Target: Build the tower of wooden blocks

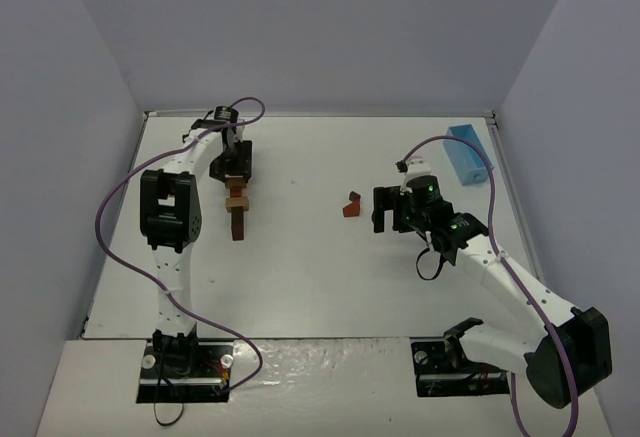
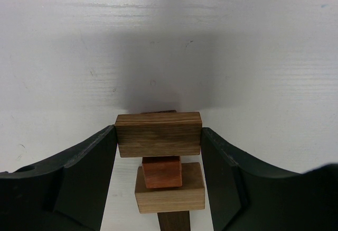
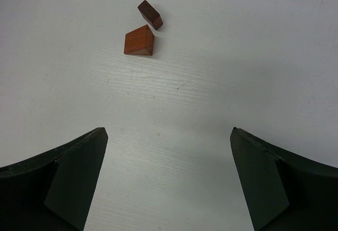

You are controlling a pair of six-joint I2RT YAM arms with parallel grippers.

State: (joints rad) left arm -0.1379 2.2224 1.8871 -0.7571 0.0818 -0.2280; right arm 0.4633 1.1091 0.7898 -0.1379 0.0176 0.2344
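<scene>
Tower of wood blocks [image 1: 237, 215] stands in the left half of the counter [image 1: 300, 287], its brown top block [image 2: 158, 134] gripped at both ends by the left claw [image 2: 158, 140], while the right claw [image 3: 169, 136] hangs wide open near a reddish wedge [image 3: 139, 41] and a dark block [image 3: 150, 14] at the counter's middle

On the left wrist camera I lose the wood block tower [image 2: 163, 174] at the bottom edge. The dark piece under the tan block [image 2: 170, 199] runs out of frame, so I can't see where it meets the counter [image 2: 169, 40]. The top block [image 2: 158, 134] hides nearly all of a dark sliver behind it. The left jaws are cropped by the side and bottom edges.

From above, the end of the left arm [image 1: 170, 212] covers the tower's upper blocks. The two loose blocks [image 1: 350, 205] are too small there for me to tell their shapes.

The right jaws are cropped likewise in their own view.
</scene>
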